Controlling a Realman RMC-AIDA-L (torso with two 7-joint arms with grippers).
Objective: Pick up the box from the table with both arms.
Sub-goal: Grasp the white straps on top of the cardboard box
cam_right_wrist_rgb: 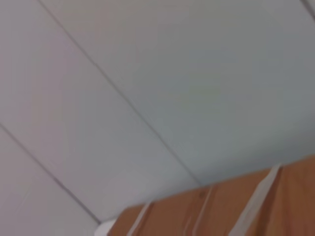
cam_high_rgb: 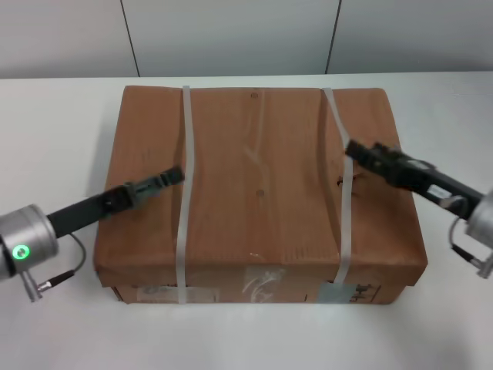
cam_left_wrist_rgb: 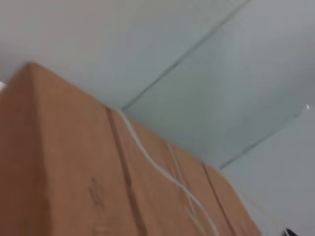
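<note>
— Cardboard, brown: the box sits flat in the middle of the white tabletop, its labelled side facing the robot. Two pale straps cross its top, with clear tape between them.

— And the arms?

— Both reach in over the top. The left pincer lies near the left strap, its black tip low above the cardboard. The right pincer hangs just beside the right strap.

— Open or closed?

— I cannot tell for either; they look like dark slim tips. Whether they touch the lid, I cannot tell.

— Behind?

— Grey wall panels.
</note>
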